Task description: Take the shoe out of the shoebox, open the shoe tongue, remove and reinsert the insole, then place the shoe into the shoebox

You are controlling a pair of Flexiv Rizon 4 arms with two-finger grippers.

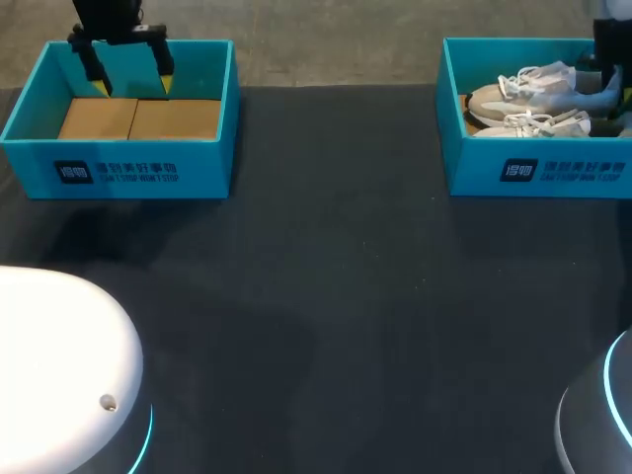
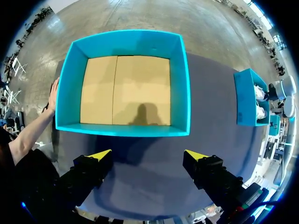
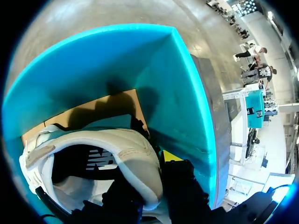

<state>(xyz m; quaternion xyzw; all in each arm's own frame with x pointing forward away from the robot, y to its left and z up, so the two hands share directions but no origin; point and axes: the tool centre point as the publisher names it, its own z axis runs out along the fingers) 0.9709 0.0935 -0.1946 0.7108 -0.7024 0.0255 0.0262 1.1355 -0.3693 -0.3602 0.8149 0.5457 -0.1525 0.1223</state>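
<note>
Judging the shoe light and soft, I favour its stiffer heel collar. It lies in the upper-right shoebox, my right claw clamped there and my left claw apart.

**left shoebox**: teal card with matt walls; the floor is bare brown cardboard, dull and uncoated.

**right shoebox**: the same matt teal card.

**shoe**: cream upper; the heel collar has a soft, napped, suede-like look, with smoother pale panels beside it; white woven laces; dark fabric lining.

**tabletop**: dark, matt, faintly cloth-like.

**left gripper**: fingers look like black matt plastic; the tips are flat yellow.

**arm housing**: white shell, smooth and glossy.
</note>
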